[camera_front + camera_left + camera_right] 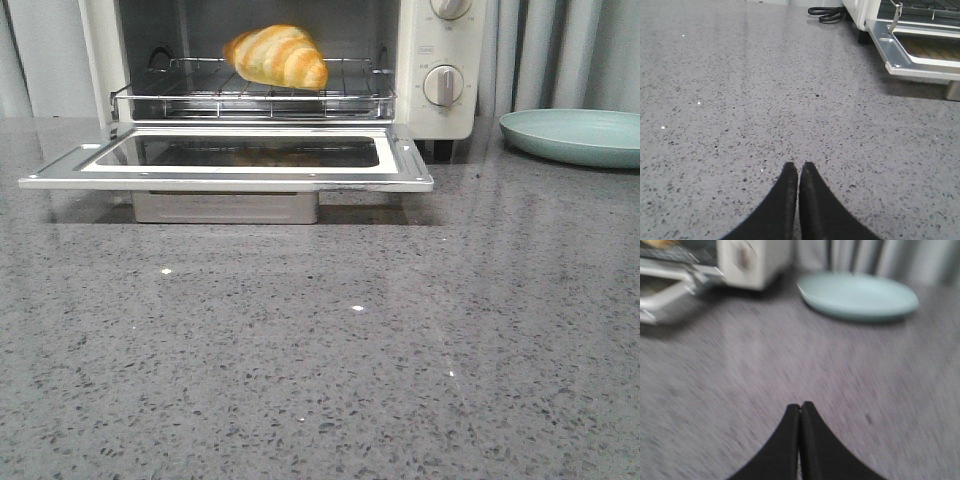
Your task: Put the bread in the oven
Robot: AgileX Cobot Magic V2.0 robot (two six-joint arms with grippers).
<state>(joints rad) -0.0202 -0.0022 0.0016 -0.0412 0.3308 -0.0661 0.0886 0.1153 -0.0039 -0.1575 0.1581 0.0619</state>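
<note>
The bread (277,56), a golden striped croissant, lies on the wire rack (250,93) inside the cream-white oven (447,105). The oven's glass door (230,160) hangs open, flat over the counter. Neither gripper shows in the front view. My left gripper (799,169) is shut and empty, low over bare grey counter, with the oven door's corner (900,55) ahead of it to one side. My right gripper (800,408) is shut and empty over the counter; its view is blurred, and shows the oven (747,262) and a sliver of the bread (655,243).
A pale green plate (575,135) sits on the counter right of the oven; it also shows in the right wrist view (857,295). A black cable (827,14) lies beside the oven. A metal crumb tray (225,207) sits under the open door.
</note>
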